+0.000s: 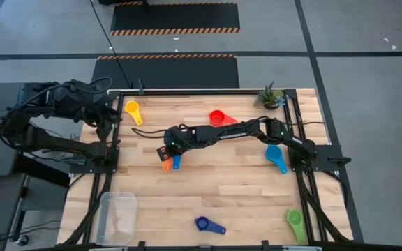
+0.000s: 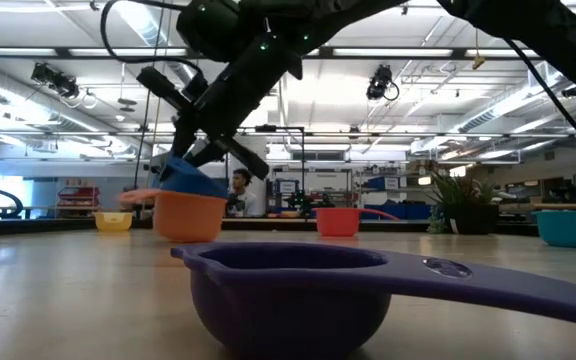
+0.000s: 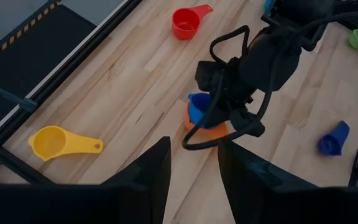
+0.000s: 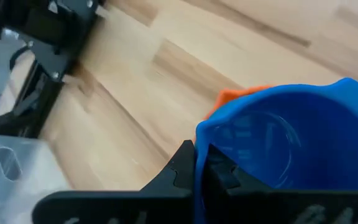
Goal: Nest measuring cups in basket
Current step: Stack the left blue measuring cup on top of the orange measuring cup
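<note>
My right gripper (image 1: 168, 148) reaches from the table's right side to its middle and is shut on the blue cup (image 2: 190, 181). That cup tilts over the orange cup (image 2: 188, 216), which stands on the table. My left gripper (image 3: 194, 180) waits open above the table's far left corner. The yellow cup (image 1: 132, 110) and the red cup (image 1: 217, 117) rest near the far edge. The light blue cup (image 1: 276, 157) is at the right. The dark blue cup (image 1: 208, 224) and the green cup (image 1: 295, 222) lie near the front edge. The clear basket (image 1: 117, 217) sits at the near left corner. My right gripper holds the blue cup by its rim (image 4: 199, 144), with one finger (image 4: 180, 168) outside the wall and the other inside. The fingers slant down from above. The cup hangs tilted, and its lower part meets the mouth of the orange cup (image 3: 209, 129).
A small potted plant (image 1: 271, 96) stands at the far right corner. Black frame rails (image 1: 208, 91) run along the table's edges. Bare wood lies between the orange cup and the basket (image 4: 5, 168).
</note>
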{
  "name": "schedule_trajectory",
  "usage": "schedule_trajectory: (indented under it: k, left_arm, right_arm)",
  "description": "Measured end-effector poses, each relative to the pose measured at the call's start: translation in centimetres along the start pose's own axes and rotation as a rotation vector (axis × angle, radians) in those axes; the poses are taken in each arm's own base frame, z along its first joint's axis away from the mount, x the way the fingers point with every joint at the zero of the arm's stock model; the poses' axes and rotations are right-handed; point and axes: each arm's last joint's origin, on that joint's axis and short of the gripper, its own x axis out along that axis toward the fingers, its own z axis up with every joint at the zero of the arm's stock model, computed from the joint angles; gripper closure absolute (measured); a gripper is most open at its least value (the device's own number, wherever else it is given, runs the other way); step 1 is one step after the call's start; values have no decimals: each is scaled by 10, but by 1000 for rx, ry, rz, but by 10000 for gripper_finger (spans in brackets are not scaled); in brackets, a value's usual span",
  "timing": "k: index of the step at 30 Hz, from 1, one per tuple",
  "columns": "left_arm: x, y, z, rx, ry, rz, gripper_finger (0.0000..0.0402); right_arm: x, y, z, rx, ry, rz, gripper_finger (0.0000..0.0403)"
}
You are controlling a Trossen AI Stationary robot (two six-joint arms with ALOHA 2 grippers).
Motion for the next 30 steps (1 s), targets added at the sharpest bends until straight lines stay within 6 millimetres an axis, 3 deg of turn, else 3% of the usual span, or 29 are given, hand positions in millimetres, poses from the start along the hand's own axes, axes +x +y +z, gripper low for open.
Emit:
schedule_trajectory:
  k: [9, 14, 24, 30]
  left_arm:
    - [0, 0, 0, 0, 1, 0, 262]
    - [0, 0, 0, 7, 1, 0, 262]
    - [0, 0, 0, 18, 2, 1, 262]
    - [0, 0, 0, 20, 6, 2, 262]
  right_arm:
    - [-11, -8, -5, -31, 101, -117, 392]
    - [-20, -15, -3, -132, 191, -192, 390]
    - [-20, -28, 21, -171, 284, -71, 283]
    - [-21, -38, 39, -111, 361, 47, 260]
